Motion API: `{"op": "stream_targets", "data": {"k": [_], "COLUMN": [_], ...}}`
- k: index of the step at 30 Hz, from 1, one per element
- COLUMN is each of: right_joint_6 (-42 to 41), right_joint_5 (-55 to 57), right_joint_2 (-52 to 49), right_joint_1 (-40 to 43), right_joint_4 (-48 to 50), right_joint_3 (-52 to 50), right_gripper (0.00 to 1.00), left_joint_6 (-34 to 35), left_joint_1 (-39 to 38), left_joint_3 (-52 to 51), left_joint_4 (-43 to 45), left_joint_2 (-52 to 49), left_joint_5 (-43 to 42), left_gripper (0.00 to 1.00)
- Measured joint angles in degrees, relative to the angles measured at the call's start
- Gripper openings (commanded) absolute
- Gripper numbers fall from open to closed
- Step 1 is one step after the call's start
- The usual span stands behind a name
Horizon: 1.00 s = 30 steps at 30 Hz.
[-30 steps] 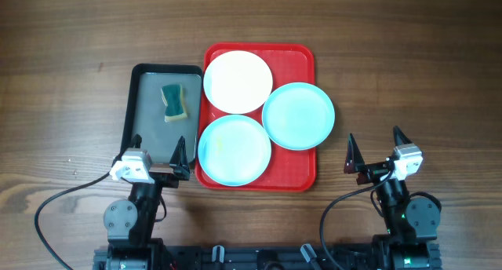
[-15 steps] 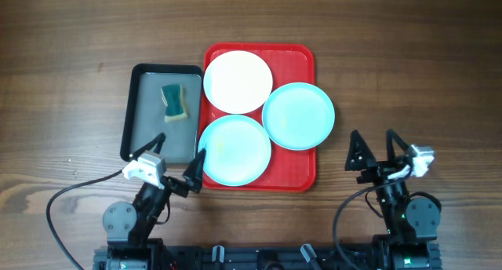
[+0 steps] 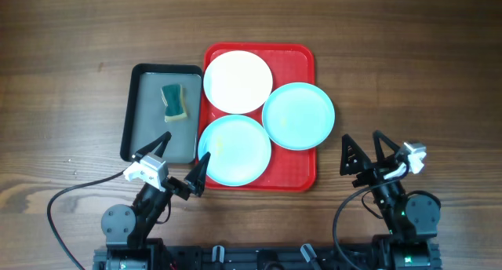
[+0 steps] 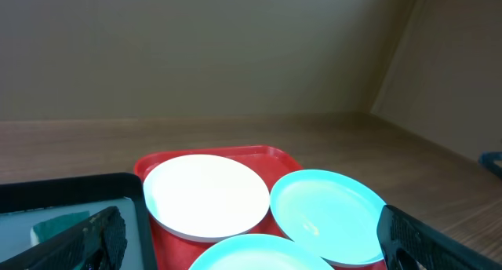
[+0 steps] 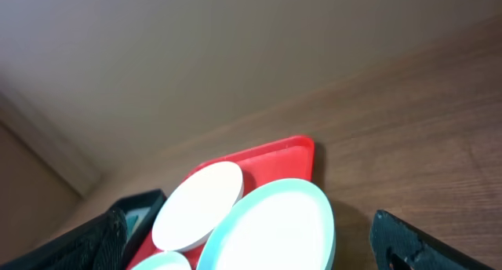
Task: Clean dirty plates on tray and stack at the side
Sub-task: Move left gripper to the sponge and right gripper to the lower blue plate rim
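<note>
Plates (image 3: 238, 82) on red tray (image 3: 303, 58) atop brown wood-grain table (image 3: 392, 50), beige wall (image 4: 235, 50) behind

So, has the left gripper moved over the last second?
Yes: the left gripper swung right; its fingers now span from the grey tray to the red tray's left edge.

A large bright red rectangular plastic tray (image 3: 303, 173) lies on the brown wooden counter (image 3: 78, 50) and carries three round plastic plates: a white plate (image 3: 238, 82) at its far left, a pale aqua plate (image 3: 298, 115) overhanging its right rim, and a second pale aqua plate (image 3: 234, 150) at its near left. Just beside its left edge a narrower dark grey tray (image 3: 145, 117) holds a green-and-yellow sponge (image 3: 176, 102). The left jaws stand wide open over the near corner of the grey tray; the right jaws stand open over bare counter, right of the red tray
</note>
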<state>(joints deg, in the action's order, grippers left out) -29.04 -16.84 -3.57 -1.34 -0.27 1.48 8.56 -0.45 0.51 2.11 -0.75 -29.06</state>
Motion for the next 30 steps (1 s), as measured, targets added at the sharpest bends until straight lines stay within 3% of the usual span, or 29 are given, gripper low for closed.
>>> {"op": "stream_targets", "data": {"k": [9, 15, 21, 24, 27, 30], "right_joint_6": [6.19, 12.28, 18.93, 20.15, 20.96, 21.92], "right_joint_5": [-5.90, -10.49, -7.48, -4.90, -6.36, -7.65], "right_joint_2": [-20.83, -45.75, -60.48, -64.96, -67.54, -69.00], "right_joint_1": [0.00, -2.38, -9.53, -11.82, -12.07, -12.17], "right_joint_4": [-6.03, -26.62, -48.24, -50.90, -51.82, -53.68], "right_joint_3": [19.52, 45.16, 68.17, 73.96, 74.55, 74.55], "right_gripper": [1.00, 1.00, 1.00, 1.00, 0.85, 0.72], "left_joint_6": [3.21, 3.82, 3.85, 5.27, 8.44, 9.75], "left_joint_1": [0.00, 0.00, 0.00, 0.00, 0.00, 0.00], "left_joint_3": [0.00, -0.04, -0.04, -0.04, 1.36, 9.90], "left_joint_4": [-0.04, -0.02, -0.28, -0.92, -7.72, -19.96], "left_joint_2": [-0.04, -0.04, -0.04, -0.04, -0.46, -4.98], "left_joint_5": [2.86, 3.52, 5.07, 5.60, 7.43, 11.23], "left_gripper": [1.00, 1.00, 1.00, 1.00, 1.00, 1.00]}}
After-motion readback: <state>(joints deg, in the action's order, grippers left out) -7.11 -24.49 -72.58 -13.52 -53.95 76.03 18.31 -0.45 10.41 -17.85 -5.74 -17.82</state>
